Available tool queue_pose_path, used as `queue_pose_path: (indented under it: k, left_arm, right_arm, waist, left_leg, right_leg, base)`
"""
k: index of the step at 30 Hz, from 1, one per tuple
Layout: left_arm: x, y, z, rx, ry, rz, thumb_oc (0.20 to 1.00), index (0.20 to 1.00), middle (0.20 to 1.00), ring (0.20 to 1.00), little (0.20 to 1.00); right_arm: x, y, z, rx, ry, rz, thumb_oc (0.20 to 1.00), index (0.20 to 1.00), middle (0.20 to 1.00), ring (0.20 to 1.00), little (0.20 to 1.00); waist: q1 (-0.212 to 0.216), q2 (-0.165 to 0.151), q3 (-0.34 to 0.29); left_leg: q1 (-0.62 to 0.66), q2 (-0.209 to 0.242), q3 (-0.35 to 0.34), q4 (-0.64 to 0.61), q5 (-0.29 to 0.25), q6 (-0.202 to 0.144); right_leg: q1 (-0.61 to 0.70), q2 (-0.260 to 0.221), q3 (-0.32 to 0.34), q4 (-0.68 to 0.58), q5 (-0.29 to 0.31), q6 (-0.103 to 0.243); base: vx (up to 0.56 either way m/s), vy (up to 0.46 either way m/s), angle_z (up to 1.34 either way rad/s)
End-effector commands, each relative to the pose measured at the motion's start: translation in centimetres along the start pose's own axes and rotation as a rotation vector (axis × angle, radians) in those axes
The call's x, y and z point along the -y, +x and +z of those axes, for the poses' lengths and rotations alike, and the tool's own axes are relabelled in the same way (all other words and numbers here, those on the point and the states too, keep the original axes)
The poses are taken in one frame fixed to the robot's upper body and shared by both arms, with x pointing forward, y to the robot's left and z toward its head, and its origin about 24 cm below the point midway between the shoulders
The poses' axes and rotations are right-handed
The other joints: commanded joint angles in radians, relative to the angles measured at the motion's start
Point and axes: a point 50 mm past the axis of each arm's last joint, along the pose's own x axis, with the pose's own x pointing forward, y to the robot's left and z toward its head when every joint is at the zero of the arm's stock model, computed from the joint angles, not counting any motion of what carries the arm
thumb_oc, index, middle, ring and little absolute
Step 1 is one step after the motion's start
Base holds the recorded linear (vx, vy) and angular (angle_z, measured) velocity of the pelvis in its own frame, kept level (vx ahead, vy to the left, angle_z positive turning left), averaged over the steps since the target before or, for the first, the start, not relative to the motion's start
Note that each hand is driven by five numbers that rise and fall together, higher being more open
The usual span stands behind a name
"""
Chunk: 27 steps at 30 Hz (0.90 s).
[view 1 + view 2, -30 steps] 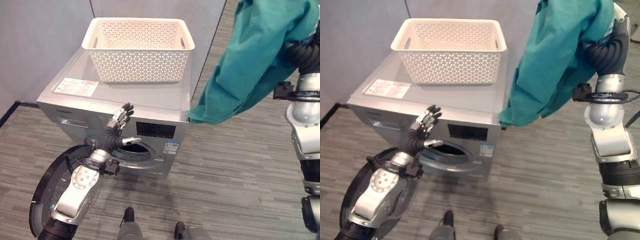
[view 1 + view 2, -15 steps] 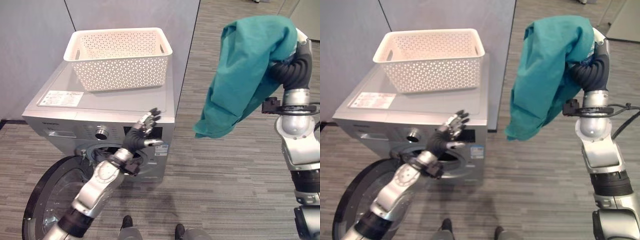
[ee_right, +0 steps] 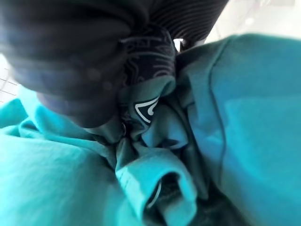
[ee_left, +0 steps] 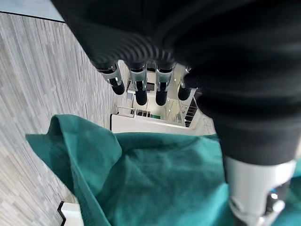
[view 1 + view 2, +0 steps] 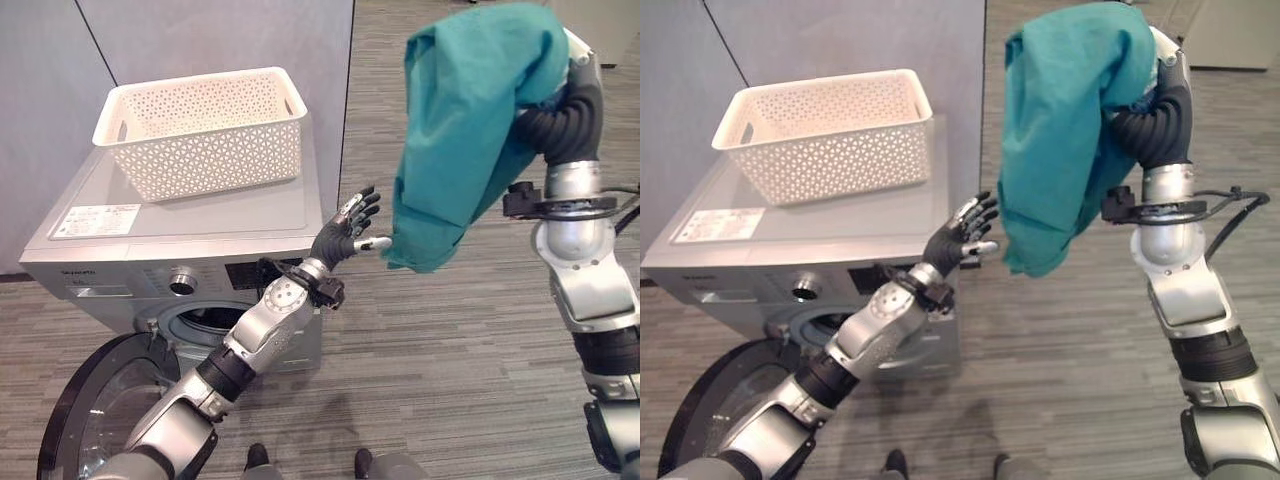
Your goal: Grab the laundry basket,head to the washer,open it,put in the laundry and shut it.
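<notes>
The right hand (image 5: 1160, 50), fingers buried in cloth so their state could not be told, carried the teal garment (image 5: 470, 120) high. The left hand (image 5: 350, 228) reached toward it with fingers spread and empty, probably to guide it into the washer (image 5: 150, 250).

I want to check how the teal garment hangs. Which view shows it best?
The left eye view: the whole teal cloth garment hangs draped over the raised right hand. The right eye view matches; both wrist views show close folds.

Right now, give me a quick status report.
Left hand open, reaching toward teal garment. Garment draped over right hand, fingers hidden. Washer door open; basket on top of the washer.
</notes>
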Motion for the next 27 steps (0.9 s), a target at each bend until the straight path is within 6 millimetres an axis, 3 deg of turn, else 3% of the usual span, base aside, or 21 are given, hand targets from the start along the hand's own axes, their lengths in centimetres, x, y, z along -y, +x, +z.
queue_pose_path:
  k: [1,15,21,27]
  left_arm:
    - [0.6,1.3,1.5,0.086,-0.039,0.024,1.0,1.0,1.0,1.0,1.0]
    - [2.7,4.0,4.7,0.186,0.0,0.0,1.0,1.0,1.0,1.0,1.0]
    - [4.3,4.9,5.0,0.187,-0.043,-0.026,1.0,1.0,1.0,1.0,1.0]
    - [4.6,5.0,5.2,0.187,-0.069,-0.043,1.0,1.0,1.0,1.0,1.0]
  right_arm:
    - [0.9,1.4,2.8,0.124,0.056,-0.052,0.2,0.2,0.2,0.2,0.2]
    - [-0.1,1.3,4.0,0.166,0.132,-0.025,0.2,0.2,0.2,0.2,0.2]
    - [-0.7,1.6,4.3,0.168,0.175,-0.03,0.2,0.2,0.2,0.2,0.2]
    - [-0.8,1.6,4.1,0.161,0.163,-0.041,0.2,0.2,0.2,0.2,0.2]
  waist:
    - [0.016,-0.012,-0.091]
    - [-0.008,0.004,-0.113]
    - [-0.025,0.014,-0.114]
    - [-0.027,0.013,-0.118]
  left_leg:
    - [-0.066,0.048,-0.028,-0.064,0.115,-0.038]
    - [-0.05,0.039,-0.011,-0.085,0.113,-0.041]
    - [-0.053,0.04,-0.003,-0.089,0.114,-0.043]
    - [-0.051,0.036,0.006,-0.085,0.106,-0.043]
  right_leg:
    - [0.028,0.005,0.032,0.04,-0.127,-0.016]
    - [0.042,-0.01,0.042,0.016,-0.124,-0.001]
    - [0.039,-0.014,0.045,0.014,-0.119,0.001]
    - [0.047,-0.022,0.044,0.002,-0.112,0.005]
  base:
    - [0.0,0.0,0.0]
    - [0.0,0.001,-0.01]
    - [0.0,0.0,0.0]
    - [0.01,0.0,0.0]
